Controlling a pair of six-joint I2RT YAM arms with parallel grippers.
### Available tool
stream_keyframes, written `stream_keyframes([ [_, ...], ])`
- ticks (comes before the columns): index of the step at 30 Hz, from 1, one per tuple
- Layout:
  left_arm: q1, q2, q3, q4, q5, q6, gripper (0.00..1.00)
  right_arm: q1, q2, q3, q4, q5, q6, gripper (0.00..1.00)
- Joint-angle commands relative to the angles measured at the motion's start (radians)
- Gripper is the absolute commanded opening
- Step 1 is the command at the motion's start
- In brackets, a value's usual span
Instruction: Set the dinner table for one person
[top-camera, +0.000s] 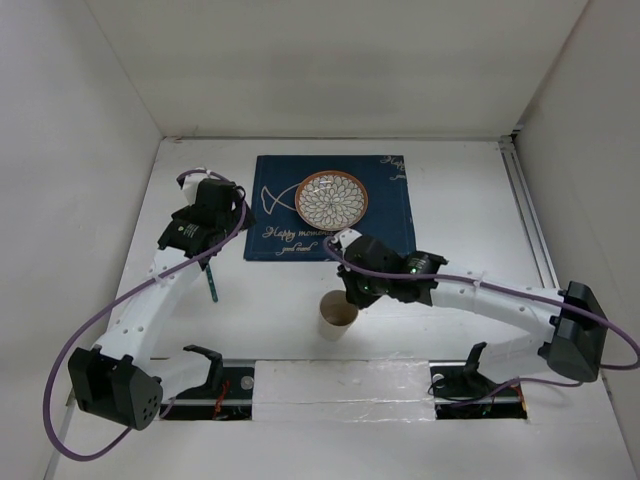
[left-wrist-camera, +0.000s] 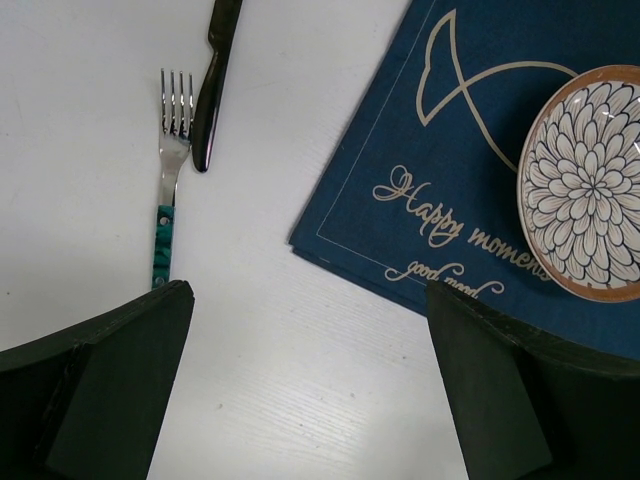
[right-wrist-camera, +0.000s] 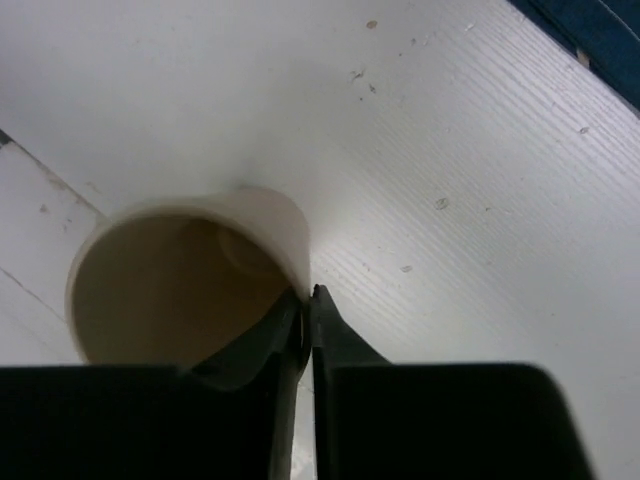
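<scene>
Right gripper (right-wrist-camera: 308, 300): jaws clamped on one wall of the cream round cup (right-wrist-camera: 170, 280).
Left gripper (left-wrist-camera: 310, 400): jaws wide apart, empty, near the green-handled steel fork (left-wrist-camera: 170, 170).
Dinner table (top-camera: 480, 200): wide matte white tabletop bearing everything; the cup stands near its navy blue cloth placemat (top-camera: 385, 215).
Risk: the one-sided pinch could let the cup swing, slip or buckle on lifting.

white dinner table (top-camera: 470, 200) carries navy placemat (top-camera: 380, 215), fork (left-wrist-camera: 170, 170), probably dark knife (left-wrist-camera: 212, 85), cream cup (top-camera: 338, 315)

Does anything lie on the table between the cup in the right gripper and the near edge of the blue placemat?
Nothing visible does. From the cup to the placemat, the right wrist view shows only bare table. The plate sits farther back on the placemat; the fork and knife lie left of it.
</scene>
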Motion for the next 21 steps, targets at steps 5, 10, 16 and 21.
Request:
stream_keyframes([
  [5,0.004,-0.004,0.031,-0.004,-0.015,0.003,1.0,0.008,0.045,0.17,-0.048,0.119,-0.058,0.0],
  [10,0.004,-0.004,0.031,-0.004,-0.015,0.003,1.0,-0.098,0.205,0.469,-0.141,0.202,-0.154,0.0],
  [16,0.004,-0.013,0.031,-0.004,-0.047,0.003,1.0,-0.349,0.492,0.878,-0.236,0.177,-0.175,0.0],
  [21,0.004,-0.013,0.031,-0.013,-0.058,-0.006,1.0,-0.518,0.721,1.242,-0.402,0.142,-0.184,0.0],
])
